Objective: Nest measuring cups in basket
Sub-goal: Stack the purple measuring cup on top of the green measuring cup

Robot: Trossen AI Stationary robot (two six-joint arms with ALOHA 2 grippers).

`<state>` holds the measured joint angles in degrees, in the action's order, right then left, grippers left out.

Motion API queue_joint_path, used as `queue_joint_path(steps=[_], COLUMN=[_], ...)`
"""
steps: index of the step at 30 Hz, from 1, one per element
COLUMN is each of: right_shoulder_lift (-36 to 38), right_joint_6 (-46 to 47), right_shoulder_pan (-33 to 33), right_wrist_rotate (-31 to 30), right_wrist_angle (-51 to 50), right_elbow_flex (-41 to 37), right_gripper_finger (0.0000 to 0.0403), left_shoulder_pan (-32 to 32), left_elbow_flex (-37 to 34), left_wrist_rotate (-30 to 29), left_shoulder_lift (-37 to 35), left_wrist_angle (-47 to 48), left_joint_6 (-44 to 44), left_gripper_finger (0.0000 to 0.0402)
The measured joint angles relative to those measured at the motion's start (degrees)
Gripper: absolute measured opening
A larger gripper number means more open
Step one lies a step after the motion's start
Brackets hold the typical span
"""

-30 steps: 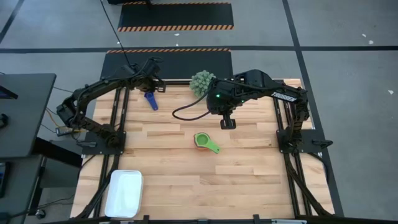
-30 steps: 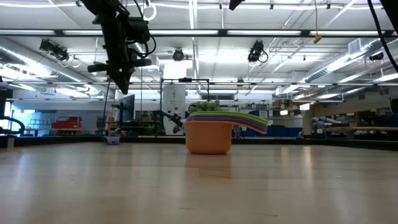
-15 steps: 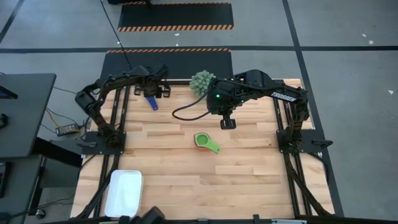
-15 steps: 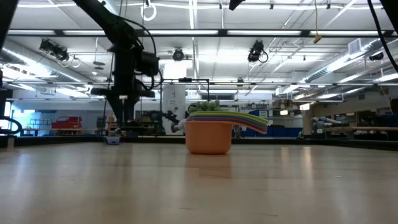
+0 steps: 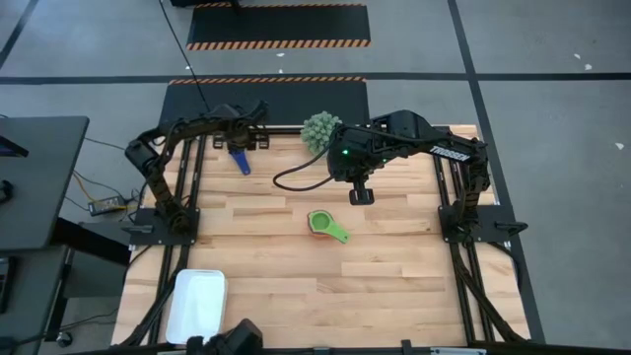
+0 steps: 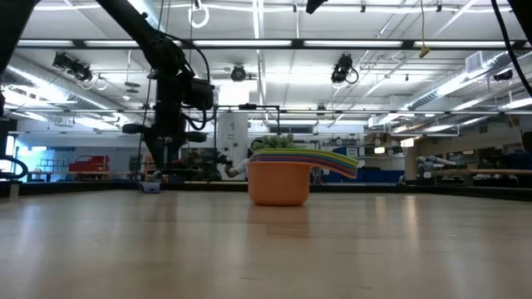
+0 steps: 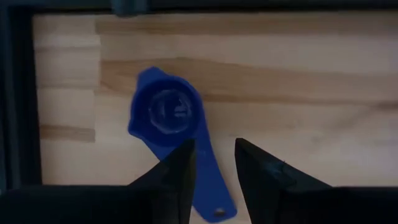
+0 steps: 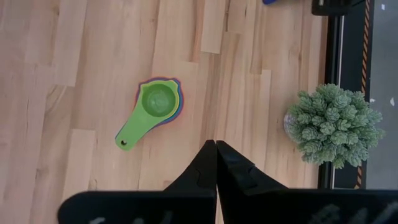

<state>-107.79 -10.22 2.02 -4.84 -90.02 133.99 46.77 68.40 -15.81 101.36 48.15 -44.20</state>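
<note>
A dark blue measuring cup (image 7: 166, 112) lies mouth up at the table's far left, its flat handle (image 7: 208, 186) pointing toward the near edge. My left gripper (image 7: 214, 165) hangs open just above it, pointing down, one finger on each side of the handle; it also shows from above (image 5: 241, 147) and low (image 6: 158, 166). The other measuring cups sit nested in a stack mid-table, green on top (image 5: 320, 224), orange at the bottom (image 6: 278, 184). My right gripper (image 8: 216, 152) is shut and empty, high above the table beyond the stack. The white basket (image 5: 197, 306) rests at the near left corner.
A spiky green plant (image 5: 320, 130) stands at the far edge between the two arms. A black cable (image 5: 296, 177) loops from my right arm, above the table. A dark shape (image 5: 235, 340) shows at the near edge beside the basket. Bare wood lies between stack and basket.
My left gripper has come down toward the dark blue cup at the far left, tipping more steeply downward, and its fingers have opened. The cups and the basket have stayed where they were.
</note>
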Motion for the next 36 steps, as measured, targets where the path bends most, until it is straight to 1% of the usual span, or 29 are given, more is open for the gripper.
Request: queue_joint_path(steps=[4, 6, 12, 28, 34, 36], right_shoulder_lift=[0.00, 0.00, 0.00, 0.00, 0.00, 0.00], right_joint_6=[0.00, 0.00, -0.04, -0.48, -0.62, -1.49], right_shoulder_pan=[0.00, 0.00, 0.01, 1.85, 2.28, 2.29], right_wrist_rotate=[0.02, 0.02, -1.30, -1.53, -1.55, -1.53], right_wrist_angle=[0.00, 0.00, 0.00, 0.00, 0.00, 0.00], right_elbow_flex=[0.00, 0.00, 0.00, 0.00, 0.00, 0.00], right_gripper_finger=[0.0002, 0.0002, 0.0002, 0.0002, 0.0002, 0.0002], left_shoulder_pan=[1.46, 1.74, 1.94, 2.48, 2.58, 2.51], left_elbow_flex=[0.00, 0.00, 0.00, 0.00, -0.04, 0.07], left_wrist_rotate=[1.34, 1.87, 1.59, 0.22, 2.42, 0.95], left_shoulder_lift=[0.00, 0.00, 0.00, 0.02, 3.01, 3.82], left_wrist_angle=[1.77, 1.55, -0.09, -0.13, -0.30, -0.42], left_joint_6=[-6.49, -7.69, -7.73, -8.14, -8.15, -8.15], left_gripper_finger=[0.0119, 0.0119, 0.0119, 0.0119, 0.0119, 0.0119])
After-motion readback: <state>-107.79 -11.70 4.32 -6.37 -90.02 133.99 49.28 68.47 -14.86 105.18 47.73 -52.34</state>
